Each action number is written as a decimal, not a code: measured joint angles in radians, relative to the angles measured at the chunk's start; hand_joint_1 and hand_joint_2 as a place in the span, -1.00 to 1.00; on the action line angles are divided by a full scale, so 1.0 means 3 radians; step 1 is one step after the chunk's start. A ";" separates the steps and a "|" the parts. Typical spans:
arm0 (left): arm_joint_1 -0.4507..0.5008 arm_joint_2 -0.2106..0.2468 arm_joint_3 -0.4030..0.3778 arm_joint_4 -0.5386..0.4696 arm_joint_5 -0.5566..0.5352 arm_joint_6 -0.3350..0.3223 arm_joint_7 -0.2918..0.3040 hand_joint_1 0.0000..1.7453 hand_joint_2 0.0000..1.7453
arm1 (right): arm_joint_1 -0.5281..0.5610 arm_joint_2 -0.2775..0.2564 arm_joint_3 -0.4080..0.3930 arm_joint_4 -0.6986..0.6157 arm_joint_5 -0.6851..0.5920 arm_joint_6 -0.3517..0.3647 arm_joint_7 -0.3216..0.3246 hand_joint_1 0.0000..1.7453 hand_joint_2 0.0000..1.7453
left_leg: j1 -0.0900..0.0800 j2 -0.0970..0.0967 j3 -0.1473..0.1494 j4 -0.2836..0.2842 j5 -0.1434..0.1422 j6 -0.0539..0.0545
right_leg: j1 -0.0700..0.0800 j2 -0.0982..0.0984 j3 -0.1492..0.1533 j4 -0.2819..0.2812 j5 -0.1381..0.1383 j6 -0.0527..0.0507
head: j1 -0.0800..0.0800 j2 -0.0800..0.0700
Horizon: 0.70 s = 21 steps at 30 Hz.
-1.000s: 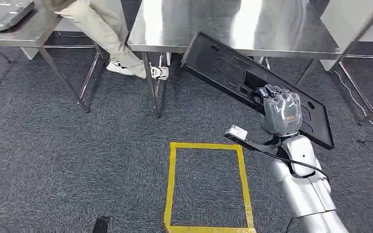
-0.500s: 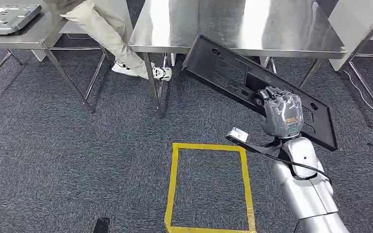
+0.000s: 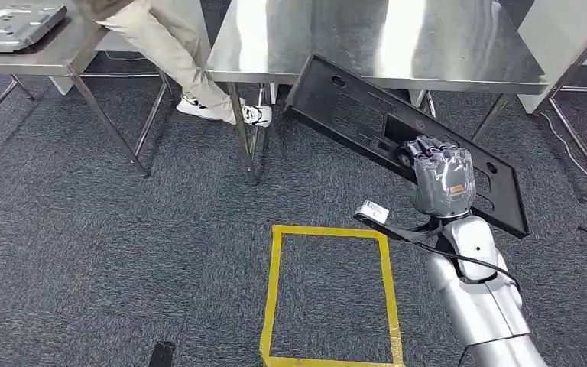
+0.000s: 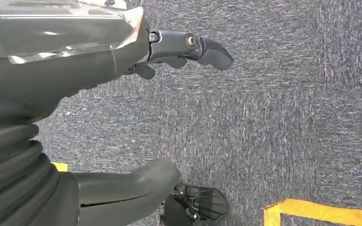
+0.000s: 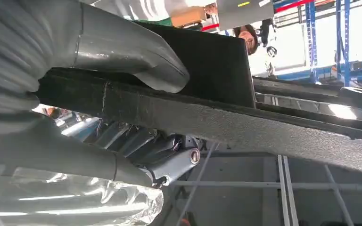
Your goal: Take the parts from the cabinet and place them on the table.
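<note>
A long black part (image 3: 367, 115) is held by the right hand (image 3: 442, 181), whose fingers are closed over its edge near the middle of its length. In the right wrist view the thick grey thumb (image 5: 136, 61) is seen pressed on one face of the part (image 5: 245, 122) while the darker fingers (image 5: 169, 160) are curled under the other face. The part is carried tilted, with its far end raised just in front of the near edge of the steel bench (image 3: 382, 46) and its near end lower, beside the silver right arm (image 3: 478, 298). Several cut-outs and holes are visible in its flat face.

The left hand (image 4: 169, 52) is seen in the left wrist view hanging above the grey carpet (image 4: 287, 117), with nothing in it and its fingers apart.

On the carpet below the right arm, a rectangle of yellow tape (image 3: 329, 294) is marked. To the left, a second bench (image 3: 53, 53) carries a grey metal part (image 3: 11, 23), and a person's leg (image 3: 168, 53) and white shoe (image 3: 225, 111) are seen between the two benches.
</note>
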 joint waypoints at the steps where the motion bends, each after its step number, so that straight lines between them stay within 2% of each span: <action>1: 0.0000 0.0004 -0.0001 0.0000 0.0000 -0.0018 -0.0006 -1.00 1.00 | -0.0001 0.0003 0.0000 0.0000 0.0000 0.0004 0.0000 1.00 1.00 | -0.0008 0.0000 -0.0009 0.0021 -0.0010 0.0017 | -0.0032 -0.0001 0.0006 -0.0008 0.0002 0.0004 | -0.0003 0.0000; 6: 0.0001 0.0011 -0.0003 0.0000 0.0000 -0.0097 -0.0050 -1.00 1.00 | -0.0004 0.0006 0.0001 -0.0001 0.0009 0.0019 0.0000 1.00 1.00 | -0.0018 0.0003 -0.0015 0.0029 -0.0034 0.0072 | -0.0037 0.0001 0.0022 -0.0044 0.0008 0.0019 | -0.0002 0.0000; 7: 0.0001 0.0015 -0.0003 0.0000 0.0000 -0.0094 -0.0050 -1.00 1.00 | -0.0001 0.0006 0.0001 0.0000 0.0011 0.0022 0.0000 1.00 1.00 | -0.0016 0.0006 -0.0035 -0.0030 -0.0049 0.0104 | -0.0010 0.0003 0.0046 0.0030 0.0050 0.0076 | 0.0000 0.0000; 8: 0.0005 0.0015 -0.0003 0.0000 -0.0001 -0.0093 -0.0048 -1.00 1.00 | -0.0005 0.0006 0.0001 -0.0001 0.0014 0.0022 0.0000 1.00 1.00 | -0.0013 0.0005 0.0005 -0.0053 -0.0073 0.0127 | -0.0011 0.0003 0.0060 0.0031 0.0063 0.0099 | 0.0001 0.0000; 9: 0.0011 0.0013 -0.0004 0.0000 -0.0003 -0.0093 -0.0047 -1.00 1.00 | -0.0007 0.0001 -0.0001 -0.0001 0.0020 0.0023 0.0000 1.00 1.00 | 0.0006 0.0000 0.0100 -0.0089 -0.0068 0.0155 | -0.0014 0.0001 -0.0001 0.0066 0.0023 0.0092 | -0.0007 0.0000; 10: 0.0009 0.0014 -0.0004 0.0000 -0.0006 -0.0092 -0.0047 -1.00 1.00 | -0.0012 0.0004 0.0000 -0.0003 0.0023 0.0024 0.0000 1.00 1.00 | 0.0004 -0.0003 0.0138 -0.0088 -0.0068 0.0175 | -0.0018 -0.0007 -0.0037 0.0164 -0.0025 0.0094 | 0.0008 0.0000; 11: 0.0008 0.0017 -0.0003 0.0000 -0.0005 -0.0088 -0.0046 -1.00 1.00 | -0.0019 0.0009 0.0001 -0.0005 0.0025 0.0024 -0.0001 1.00 1.00 | 0.0005 0.0005 0.0154 -0.0088 -0.0085 0.0183 | -0.0022 -0.0008 -0.0141 0.0362 -0.0114 0.0056 | 0.0006 0.0000; 12: 0.0009 0.0014 -0.0004 0.0000 -0.0005 -0.0085 -0.0046 -1.00 1.00 | -0.0018 0.0005 0.0001 -0.0006 0.0025 0.0024 -0.0001 1.00 1.00 | 0.0008 0.0013 0.0165 -0.0088 -0.0097 0.0182 | -0.0022 -0.0006 -0.0306 0.0645 -0.0235 0.0007 | 0.0016 0.0000; 13: 0.0014 0.0010 -0.0004 0.0000 -0.0005 -0.0078 -0.0043 -1.00 1.00 | -0.0011 0.0003 0.0001 -0.0006 0.0025 0.0025 -0.0001 1.00 1.00 | 0.0009 0.0012 0.0174 -0.0086 -0.0109 0.0179 | -0.0021 -0.0006 -0.0459 0.0901 -0.0322 0.0003 | 0.0022 0.0000; 14: 0.0025 0.0005 -0.0004 0.0000 -0.0005 -0.0070 -0.0037 -1.00 1.00 | 0.0000 0.0001 0.0001 -0.0006 0.0027 0.0025 -0.0001 1.00 1.00 | 0.0012 0.0011 0.0190 -0.0083 -0.0125 0.0166 | -0.0031 -0.0008 -0.0565 0.1049 -0.0341 0.0041 | 0.0018 0.0000; 15: 0.0036 0.0005 -0.0004 0.0000 -0.0005 -0.0064 -0.0033 -1.00 1.00 | 0.0009 0.0001 0.0003 -0.0006 0.0028 0.0026 -0.0001 1.00 1.00 | 0.0020 0.0010 0.0216 -0.0081 -0.0148 0.0151 | -0.0046 -0.0009 -0.0576 0.1005 -0.0291 0.0092 | 0.0019 0.0000; 16: 0.0043 0.0005 -0.0004 0.0000 -0.0006 -0.0062 -0.0033 -1.00 1.00 | 0.0013 0.0003 0.0004 -0.0006 0.0029 0.0025 -0.0001 1.00 1.00 | 0.0033 0.0006 0.0248 -0.0077 -0.0175 0.0131 | -0.0063 -0.0009 -0.0503 0.0821 -0.0186 0.0143 | 0.0019 0.0000; 18: 0.0047 0.0004 -0.0005 0.0000 -0.0006 -0.0060 -0.0031 -1.00 1.00 | 0.0014 0.0001 0.0003 -0.0009 0.0029 0.0026 -0.0001 1.00 1.00 | 0.0069 -0.0005 0.0336 -0.0058 -0.0248 0.0062 | -0.0117 -0.0011 -0.0207 0.0174 0.0111 0.0281 | 0.0022 0.0000; 19: 0.0048 0.0016 -0.0004 0.0001 -0.0008 -0.0059 -0.0029 -1.00 1.00 | 0.0020 0.0001 0.0004 -0.0003 0.0029 0.0028 -0.0001 1.00 1.00 | 0.0057 -0.0004 0.0322 -0.0046 -0.0291 0.0018 | -0.0126 -0.0009 -0.0153 0.0031 0.0154 0.0303 | 0.0040 0.0000; 20: 0.0041 0.0015 -0.0005 0.0001 -0.0006 -0.0057 -0.0028 -1.00 1.00 | 0.0013 0.0005 0.0008 -0.0001 0.0029 0.0028 -0.0003 1.00 1.00 | 0.0054 -0.0008 0.0352 -0.0033 -0.0315 -0.0004 | -0.0074 0.0000 -0.0155 -0.0012 0.0030 0.0166 | 0.0055 0.0000; 21: 0.0040 0.0010 -0.0004 0.0000 -0.0006 -0.0055 -0.0023 -1.00 1.00 | 0.0018 0.0006 0.0009 -0.0001 0.0032 0.0033 -0.0004 1.00 1.00 | 0.0049 -0.0010 0.0332 -0.0044 -0.0338 -0.0017 | -0.0068 0.0007 -0.0106 0.0015 0.0061 0.0102 | 0.0033 0.0000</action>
